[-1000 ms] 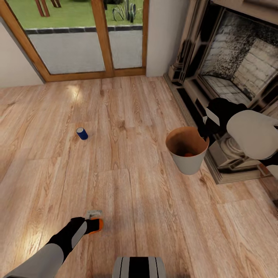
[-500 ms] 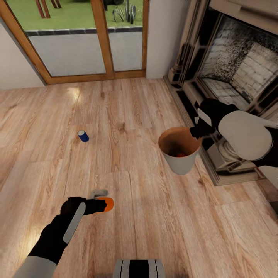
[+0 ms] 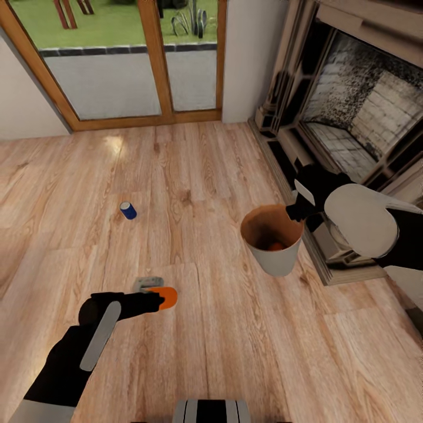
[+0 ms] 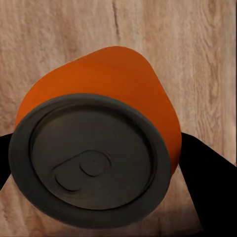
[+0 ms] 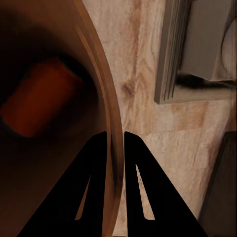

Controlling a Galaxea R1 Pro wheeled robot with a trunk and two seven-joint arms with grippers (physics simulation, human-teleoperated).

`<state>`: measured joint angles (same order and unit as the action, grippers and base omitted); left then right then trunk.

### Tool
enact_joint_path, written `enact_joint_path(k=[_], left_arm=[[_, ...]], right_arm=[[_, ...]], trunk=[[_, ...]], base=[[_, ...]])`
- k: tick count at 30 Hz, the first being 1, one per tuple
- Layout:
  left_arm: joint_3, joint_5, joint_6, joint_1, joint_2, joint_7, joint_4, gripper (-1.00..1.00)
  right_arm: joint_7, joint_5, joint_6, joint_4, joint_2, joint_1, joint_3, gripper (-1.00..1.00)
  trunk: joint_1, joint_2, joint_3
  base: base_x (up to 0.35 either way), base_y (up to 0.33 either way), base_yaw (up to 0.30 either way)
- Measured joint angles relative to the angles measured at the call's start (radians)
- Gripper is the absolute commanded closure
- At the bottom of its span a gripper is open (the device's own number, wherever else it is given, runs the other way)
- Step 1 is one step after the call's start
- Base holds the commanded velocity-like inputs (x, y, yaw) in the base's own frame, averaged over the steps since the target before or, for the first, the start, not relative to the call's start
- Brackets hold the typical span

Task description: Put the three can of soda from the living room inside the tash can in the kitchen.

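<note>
Head view: I see the left gripper (image 3: pixel 157 299) closed on an orange soda can (image 3: pixel 166 296), held lying sideways above the wood plank floor (image 3: pixel 235 352). The blue soda can (image 3: pixel 128 210) stands on the floor, well apart from both grippers, toward the glass doors (image 3: pixel 123 59). The right gripper (image 3: pixel 292 211) pinches the rim of the trash can (image 3: pixel 273 247), which hangs tilted just beside the fireplace (image 3: pixel 352 111) hearth. A second orange can (image 3: pixel 275 247) lies inside the bin at its bottom.

Left wrist view: I see the held orange soda can (image 4: pixel 98 148) end-on, its grey top with the pull tab facing the camera. The dark fingers (image 4: pixel 207 187) press against both sides of the can. Plank floor lies behind it.

Right wrist view: I see the two fingers (image 5: pixel 94 182) set narrow, one on each side of the trash can wall (image 5: pixel 111 148), clamping it. The orange can (image 5: pixel 42 96) rests inside the brown interior. The hearth edge (image 5: pixel 197 54) sits near the bin.
</note>
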<state>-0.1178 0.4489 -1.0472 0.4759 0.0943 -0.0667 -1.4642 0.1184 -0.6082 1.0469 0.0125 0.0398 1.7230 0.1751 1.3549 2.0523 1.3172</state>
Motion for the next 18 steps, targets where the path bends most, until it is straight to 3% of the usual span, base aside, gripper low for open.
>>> enact_joint_path(k=[2,3,7,8,12,13,15,18], left_arm=[[0.0,0.033,0.0,0.0,0.017,0.0,-0.002,1.0],[0.001,0.09,0.0,0.0,0.043,0.0,-0.005,1.0],[0.001,0.185,0.0,0.001,0.094,0.0,-0.009,1.0],[0.003,0.223,0.0,0.001,0.116,0.0,-0.015,1.0],[0.022,0.31,0.0,0.001,0.165,0.0,-0.025,1.0],[0.032,0.35,0.0,0.001,0.182,0.0,-0.027,1.0],[0.041,0.391,0.0,0.001,0.2,0.0,-0.029,1.0],[0.046,0.415,0.0,0.001,0.209,0.0,-0.033,1.0]], right_arm=[[-0.003,-0.007,0.0,-0.002,-0.006,-0.005,-0.005,1.0],[-0.021,-0.005,0.0,-0.003,-0.014,-0.016,-0.001,1.0],[-0.078,0.016,0.0,-0.003,-0.025,-0.038,0.02,1.0],[-0.094,0.015,0.0,-0.005,-0.029,-0.049,0.021,1.0],[-0.114,0.003,0.0,-0.013,-0.035,-0.079,0.004,1.0],[-0.118,0.001,0.0,-0.021,-0.037,-0.092,0.004,1.0],[-0.122,0.005,0.0,-0.029,-0.039,-0.108,0.009,1.0],[-0.125,0.015,0.0,-0.033,-0.046,-0.121,0.019,1.0]], trunk=[[-0.008,-0.014,-0.006],[-0.012,-0.021,-0.009],[-0.027,-0.049,-0.022],[-0.031,-0.056,-0.025],[-0.046,-0.084,-0.038],[-0.05,-0.091,-0.041],[-0.058,-0.105,-0.047],[-0.069,-0.126,-0.056]], base=[[0.0,0.0,0.0],[0.0,0.0,0.0],[0.0,0.0,0.0],[0.0,0.0,0.0],[0.0,0.0,0.0],[0.0,0.0,0.0],[0.0,0.0,0.0],[0.0,0.0,0.0]])
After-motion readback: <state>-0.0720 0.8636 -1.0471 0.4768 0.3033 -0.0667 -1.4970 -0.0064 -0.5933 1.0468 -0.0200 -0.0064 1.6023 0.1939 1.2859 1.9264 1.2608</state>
